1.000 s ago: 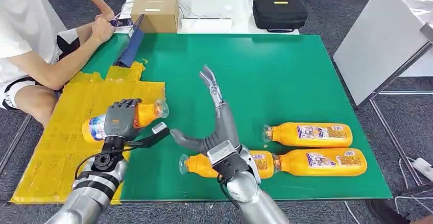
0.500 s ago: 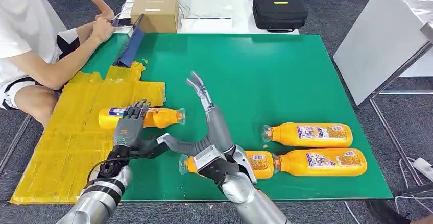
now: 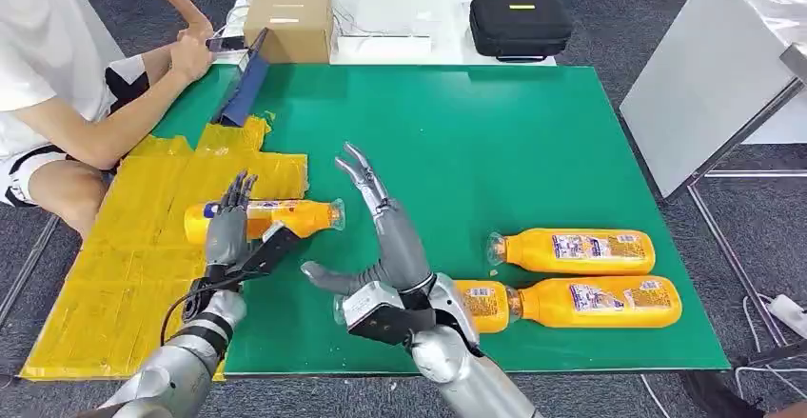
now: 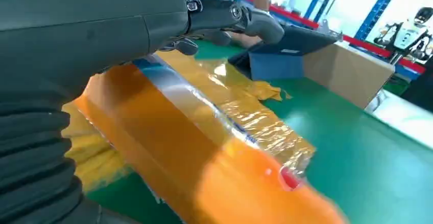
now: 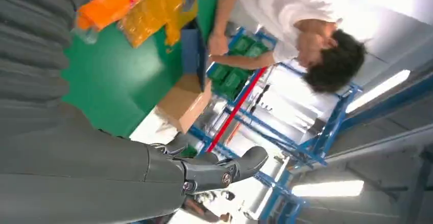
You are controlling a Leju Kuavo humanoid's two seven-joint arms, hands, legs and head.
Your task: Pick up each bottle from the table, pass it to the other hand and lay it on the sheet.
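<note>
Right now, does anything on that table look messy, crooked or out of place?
Mostly the yellow sheet: it is crinkled, with ragged, uneven edges. The bottle laid on it pokes its cap end over the sheet's edge onto the green mat. Nothing looks spilled or broken.

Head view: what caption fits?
Open left hand beside orange plastic bottle lying on yellow sheet.

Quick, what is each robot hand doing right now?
Left hand: open, fingers spread just above the bottle on the yellow sheet.
Right hand: open, holding nothing.
</note>
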